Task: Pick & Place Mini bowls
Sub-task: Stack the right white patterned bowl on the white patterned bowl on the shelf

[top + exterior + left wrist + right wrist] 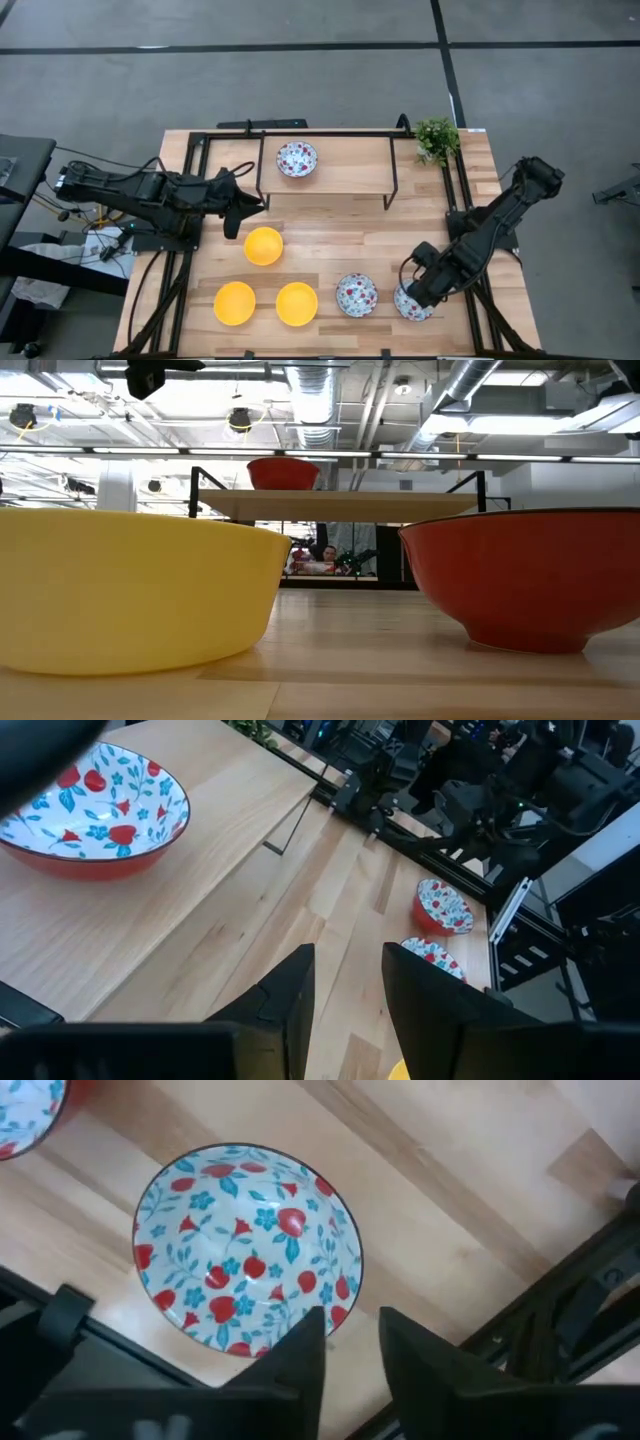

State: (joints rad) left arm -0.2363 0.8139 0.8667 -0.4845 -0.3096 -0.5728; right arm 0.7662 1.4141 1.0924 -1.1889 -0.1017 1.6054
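Nearest the low camera, a yellow bowl (pixel 130 590) and a red-sided bowl (pixel 525 575) stand on the counter (pixel 330 235). The right hand (pixel 350 1342), fingers slightly parted and gripping nothing, hovers over the near rim of the outermost patterned bowl (pixel 412 303), which sits close to the counter edge beside another patterned bowl (pixel 356 294). Risk: a finger striking the rim could tip the bowl or push it toward the edge. The left hand (pixel 345 982), open and empty, waits beside the shelf (pixel 340 160), which holds one patterned bowl (pixel 297 158).
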